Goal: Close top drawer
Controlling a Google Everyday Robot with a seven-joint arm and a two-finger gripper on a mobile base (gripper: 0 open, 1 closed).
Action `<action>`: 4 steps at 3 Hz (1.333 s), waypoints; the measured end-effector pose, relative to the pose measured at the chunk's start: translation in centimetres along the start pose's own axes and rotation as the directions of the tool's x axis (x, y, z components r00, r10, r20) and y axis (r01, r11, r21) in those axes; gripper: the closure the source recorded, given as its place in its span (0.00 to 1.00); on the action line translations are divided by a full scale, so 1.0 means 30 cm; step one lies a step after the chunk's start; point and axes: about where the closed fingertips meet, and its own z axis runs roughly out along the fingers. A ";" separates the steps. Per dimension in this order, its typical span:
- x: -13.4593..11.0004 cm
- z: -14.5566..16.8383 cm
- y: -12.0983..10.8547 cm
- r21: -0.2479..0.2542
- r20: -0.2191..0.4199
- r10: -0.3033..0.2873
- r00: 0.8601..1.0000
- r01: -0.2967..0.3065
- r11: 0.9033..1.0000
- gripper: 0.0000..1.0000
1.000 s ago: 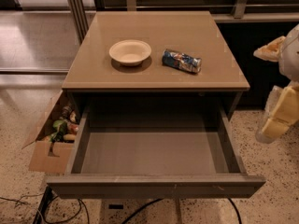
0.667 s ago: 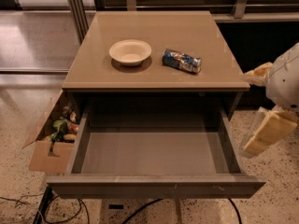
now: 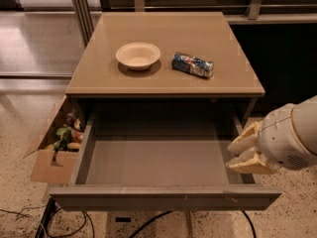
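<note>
The top drawer (image 3: 158, 157) is pulled far out from under the tan cabinet top (image 3: 168, 78). Its smooth grey inner box holds nothing that I can see. Its plain flat front panel (image 3: 163, 198) runs along the bottom of the view. My gripper (image 3: 237, 155), cream-coloured, reaches in from the right at the drawer's right wall, just behind the front panel. Its two fingers (image 3: 245, 143) point left over the drawer's right edge with a narrow gap between them, holding nothing.
A cream bowl (image 3: 138, 55) and a crushed blue can (image 3: 192, 64) lie on the cabinet top. An open cardboard box (image 3: 54, 152) with small items stands on the floor at the left. Dark cables (image 3: 148, 222) run under the drawer. A speckled floor lies all around.
My gripper has moved left and down from the right edge of the view to the drawer's right wall. The drawer has not moved.
</note>
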 end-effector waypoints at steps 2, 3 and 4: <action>0.058 0.092 0.042 -0.019 0.049 0.040 0.998 -0.040 0.999 1.00; 0.058 0.092 0.042 -0.019 0.049 0.040 0.998 -0.040 0.999 1.00; 0.102 0.189 0.083 -0.074 0.041 0.097 0.994 -0.094 0.993 1.00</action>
